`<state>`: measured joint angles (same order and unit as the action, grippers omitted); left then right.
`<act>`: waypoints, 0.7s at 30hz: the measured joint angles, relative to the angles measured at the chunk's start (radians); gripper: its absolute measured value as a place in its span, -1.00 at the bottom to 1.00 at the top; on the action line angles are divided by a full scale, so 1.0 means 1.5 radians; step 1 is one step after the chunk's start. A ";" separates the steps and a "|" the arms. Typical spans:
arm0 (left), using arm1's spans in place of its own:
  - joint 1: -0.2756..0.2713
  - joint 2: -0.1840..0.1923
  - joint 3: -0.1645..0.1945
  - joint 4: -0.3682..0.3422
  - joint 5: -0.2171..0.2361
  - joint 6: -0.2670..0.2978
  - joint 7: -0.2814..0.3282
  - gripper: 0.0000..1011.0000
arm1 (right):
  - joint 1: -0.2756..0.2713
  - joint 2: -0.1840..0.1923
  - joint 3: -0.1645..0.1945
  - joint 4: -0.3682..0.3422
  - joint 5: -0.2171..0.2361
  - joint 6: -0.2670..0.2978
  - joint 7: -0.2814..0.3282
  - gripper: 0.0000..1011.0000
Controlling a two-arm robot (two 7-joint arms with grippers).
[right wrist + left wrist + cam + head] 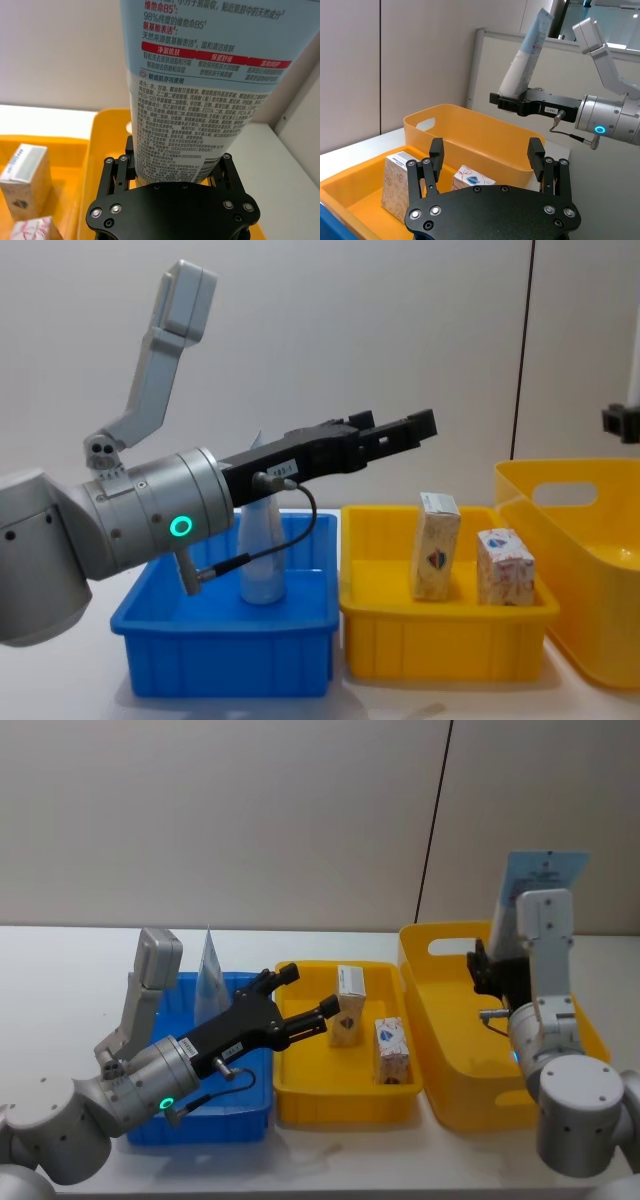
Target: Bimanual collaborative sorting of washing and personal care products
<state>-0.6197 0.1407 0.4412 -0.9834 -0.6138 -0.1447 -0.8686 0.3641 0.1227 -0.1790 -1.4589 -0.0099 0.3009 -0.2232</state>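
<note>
Right end effector clenched on tube, held upright above large yellow bin. Left end effector released, hovering between blue bin and cartons. Step: probably lowering tube into the large yellow bin. Next: lower tube into the large yellow bin, then release.

Pale-blue tube upright in jaws, second tube in blue bin, two cartons in yellow bin.
</note>
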 joint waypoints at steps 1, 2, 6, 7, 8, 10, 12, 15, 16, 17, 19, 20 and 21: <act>0.000 0.000 0.000 0.000 0.000 0.000 0.000 0.98 | 0.000 0.000 0.000 0.000 0.000 0.000 0.000 0.29; 0.000 0.000 0.000 0.000 0.000 0.000 0.000 0.98 | -0.002 0.000 0.004 -0.006 0.003 0.015 0.002 0.29; 0.000 0.000 0.000 0.000 0.000 0.000 0.000 0.98 | -0.008 0.001 0.012 -0.018 0.011 0.053 0.010 0.29; 0.000 0.000 0.000 0.000 0.000 0.000 0.000 0.98 | -0.009 0.001 0.014 -0.021 0.014 0.070 0.014 0.29; 0.000 0.000 0.000 0.000 0.000 0.000 0.000 0.98 | -0.010 0.001 0.015 -0.022 0.015 0.077 0.016 0.29; 0.000 0.000 0.000 0.000 0.000 0.000 0.000 0.98 | -0.010 0.001 0.018 -0.024 0.017 0.094 0.019 0.29; 0.000 0.000 0.000 0.000 0.000 0.000 0.000 0.98 | -0.011 0.001 0.020 -0.024 0.018 0.104 0.021 0.29; 0.000 0.000 0.000 0.000 0.000 0.000 0.000 0.98 | -0.011 0.000 0.022 -0.020 0.019 0.117 0.023 0.29; 0.000 0.000 0.000 0.000 0.000 0.000 0.000 0.98 | -0.011 0.000 0.022 -0.019 0.019 0.119 0.023 0.29; 0.000 0.000 0.000 0.000 0.000 0.000 0.000 0.98 | -0.011 -0.001 0.022 -0.017 0.019 0.122 0.023 0.29; 0.000 0.000 0.000 0.000 0.000 0.000 0.000 0.98 | -0.010 -0.002 0.023 -0.011 0.018 0.126 0.023 0.29; 0.000 0.000 0.000 0.000 0.000 0.000 0.000 0.98 | -0.010 -0.003 0.023 -0.010 0.017 0.127 0.023 0.28; 0.000 0.000 0.000 0.000 0.000 0.000 0.000 0.98 | -0.009 -0.004 0.023 -0.005 0.015 0.128 0.022 0.29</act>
<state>-0.6198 0.1406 0.4412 -0.9835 -0.6138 -0.1447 -0.8686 0.3510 0.1161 -0.1452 -1.4662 0.0128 0.4928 -0.1903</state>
